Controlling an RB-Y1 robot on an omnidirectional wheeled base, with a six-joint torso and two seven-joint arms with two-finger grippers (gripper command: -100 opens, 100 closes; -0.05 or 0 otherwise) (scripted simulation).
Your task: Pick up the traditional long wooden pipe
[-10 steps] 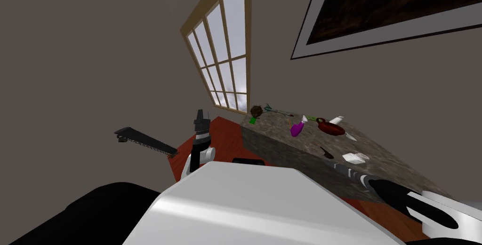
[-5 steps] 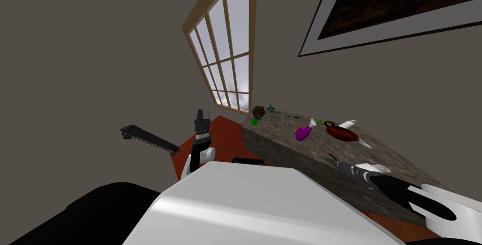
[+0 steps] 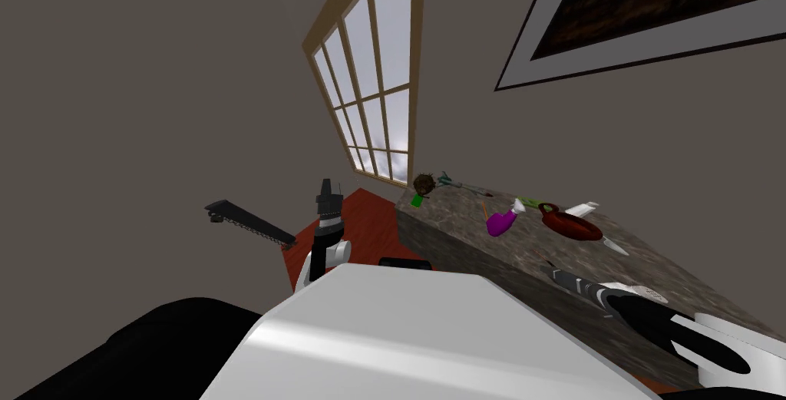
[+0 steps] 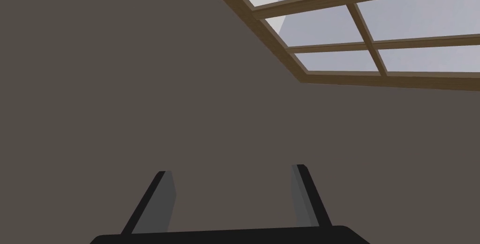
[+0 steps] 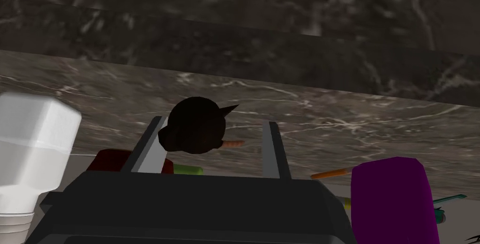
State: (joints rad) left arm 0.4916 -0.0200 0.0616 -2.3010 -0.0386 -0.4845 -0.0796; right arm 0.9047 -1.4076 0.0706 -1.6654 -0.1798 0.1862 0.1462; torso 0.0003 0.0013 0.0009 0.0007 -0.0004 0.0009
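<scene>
The pipe (image 5: pixel 194 125) is a dark brown, rounded bowl with a thin reddish stem end, lying on the dark marbled counter (image 3: pixel 460 242). My right gripper (image 5: pixel 214 120) is open around it. The bowl sits between the two fingers, against one finger (image 5: pixel 151 145) and clear of the other. In the head view the right gripper (image 3: pixel 551 269) reaches low over the counter's near edge, covering the pipe. My left gripper (image 3: pixel 326 186) is raised in front of the wall by the window, and the left wrist view shows it (image 4: pixel 230 173) open and empty.
A white jar (image 5: pixel 35 147) stands close beside the right gripper, and a purple bottle (image 3: pixel 500 223) is on its other side. Further along the counter lie a red bowl (image 3: pixel 572 225), an orange stick (image 5: pixel 328 174) and a brown ball (image 3: pixel 423 183). A dark bracket (image 3: pixel 249 224) sticks out from the wall.
My right arm has reached forward along the counter and its gripper now covers the pipe, which lay ahead of it. The head camera has shifted slightly. The left arm has not moved.
</scene>
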